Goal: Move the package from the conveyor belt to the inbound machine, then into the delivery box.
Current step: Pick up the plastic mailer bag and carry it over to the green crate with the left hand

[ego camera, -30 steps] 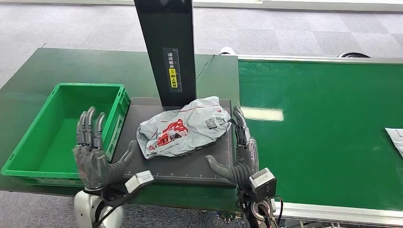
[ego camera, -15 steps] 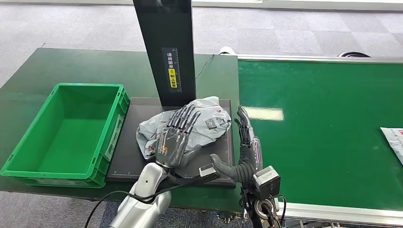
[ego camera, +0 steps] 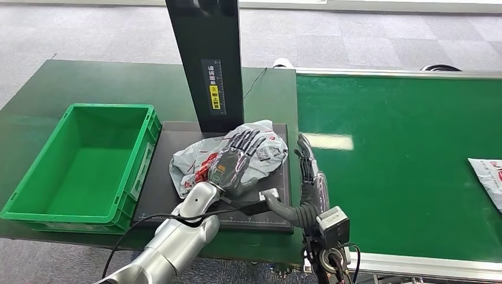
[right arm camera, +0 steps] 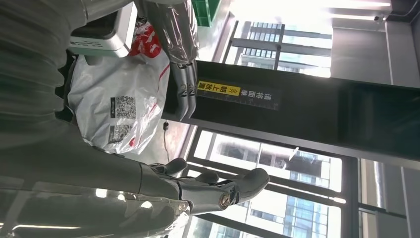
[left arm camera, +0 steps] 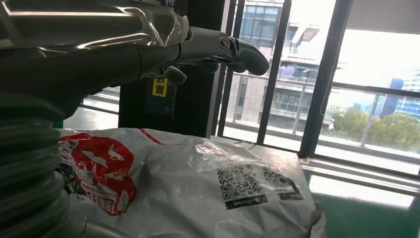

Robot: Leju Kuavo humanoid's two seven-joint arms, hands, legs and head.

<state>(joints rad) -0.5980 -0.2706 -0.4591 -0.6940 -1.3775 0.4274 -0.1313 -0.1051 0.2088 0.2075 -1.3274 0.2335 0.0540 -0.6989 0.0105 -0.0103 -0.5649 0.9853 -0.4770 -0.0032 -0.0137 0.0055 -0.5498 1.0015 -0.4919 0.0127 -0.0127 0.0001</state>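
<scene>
- On the dark platform of the inbound machine, at the foot of its black column, lies the grey poly-bag package, crumpled, with red print and QR labels facing up.
- Above the package, the left hand is spread flat with fingers apart, gripping nothing; whether the palm touches the bag I cannot tell.
- Just right of the package, at the platform's right edge, the right hand stands open on edge, palm toward the bag, holding nothing.
- To the left, the green delivery box sits beside the platform, its near wall close to the platform's edge.
- For this step, I judge the left hand should close over the bunched middle of the bag, since loose film slips, then lift it well above the box's rim before moving left.
- From the left wrist view, the QR label and the air under the raised fingers show; the head view hides that gap.
- On the conveyor belt, a second parcel lies at the far right.
</scene>
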